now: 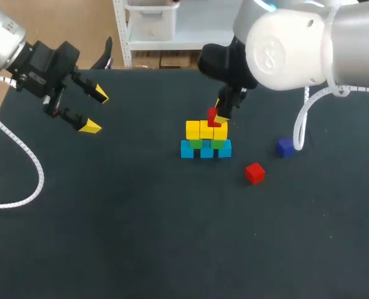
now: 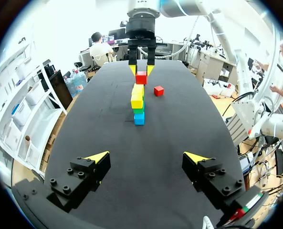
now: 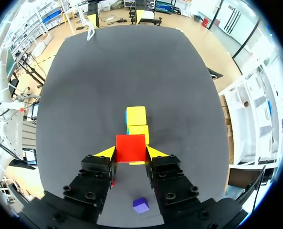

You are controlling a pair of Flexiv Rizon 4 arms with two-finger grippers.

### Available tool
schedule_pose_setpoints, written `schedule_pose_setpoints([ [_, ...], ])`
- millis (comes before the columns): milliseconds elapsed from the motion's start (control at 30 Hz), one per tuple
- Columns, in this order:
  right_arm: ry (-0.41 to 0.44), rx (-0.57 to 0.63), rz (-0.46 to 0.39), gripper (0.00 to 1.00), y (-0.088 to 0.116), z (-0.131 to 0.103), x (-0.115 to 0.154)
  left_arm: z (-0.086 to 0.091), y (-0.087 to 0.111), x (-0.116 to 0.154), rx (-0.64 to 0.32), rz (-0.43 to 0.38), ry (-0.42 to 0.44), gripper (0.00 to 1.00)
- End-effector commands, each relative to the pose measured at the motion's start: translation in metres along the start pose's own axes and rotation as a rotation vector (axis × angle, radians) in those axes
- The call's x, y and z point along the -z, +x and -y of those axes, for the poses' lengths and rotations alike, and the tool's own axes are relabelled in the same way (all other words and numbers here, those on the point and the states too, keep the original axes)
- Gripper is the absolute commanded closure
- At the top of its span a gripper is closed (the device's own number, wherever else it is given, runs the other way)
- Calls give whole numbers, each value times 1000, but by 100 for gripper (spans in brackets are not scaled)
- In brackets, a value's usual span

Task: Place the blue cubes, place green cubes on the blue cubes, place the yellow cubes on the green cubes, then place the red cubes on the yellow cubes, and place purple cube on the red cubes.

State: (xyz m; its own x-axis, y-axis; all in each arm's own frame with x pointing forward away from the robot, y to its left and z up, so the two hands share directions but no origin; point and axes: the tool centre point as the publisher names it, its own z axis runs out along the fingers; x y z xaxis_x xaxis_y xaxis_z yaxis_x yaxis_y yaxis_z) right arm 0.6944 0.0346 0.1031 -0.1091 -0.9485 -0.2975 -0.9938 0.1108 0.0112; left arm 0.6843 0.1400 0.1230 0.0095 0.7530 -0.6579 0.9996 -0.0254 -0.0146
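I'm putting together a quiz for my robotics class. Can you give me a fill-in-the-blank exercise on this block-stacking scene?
1. The cube clamped in the right gripper is ____.
2. The bottom row of the stack is made of ____ cubes.
3. The layer directly under the yellow cubes is ____.
4. The left gripper, away from the stack, is ____ and holds nothing.

Missing words: red; blue; green; open
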Motion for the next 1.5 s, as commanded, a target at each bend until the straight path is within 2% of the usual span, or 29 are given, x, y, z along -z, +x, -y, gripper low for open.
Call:
schedule_pose_setpoints([
  [33, 0, -3, 0, 100, 2, 0, -2, 0, 1, 0, -4, 3, -1, 0],
  [1500, -24, -19, -19, 100, 2, 10, -14, 0, 1, 0, -4, 3, -1, 0],
])
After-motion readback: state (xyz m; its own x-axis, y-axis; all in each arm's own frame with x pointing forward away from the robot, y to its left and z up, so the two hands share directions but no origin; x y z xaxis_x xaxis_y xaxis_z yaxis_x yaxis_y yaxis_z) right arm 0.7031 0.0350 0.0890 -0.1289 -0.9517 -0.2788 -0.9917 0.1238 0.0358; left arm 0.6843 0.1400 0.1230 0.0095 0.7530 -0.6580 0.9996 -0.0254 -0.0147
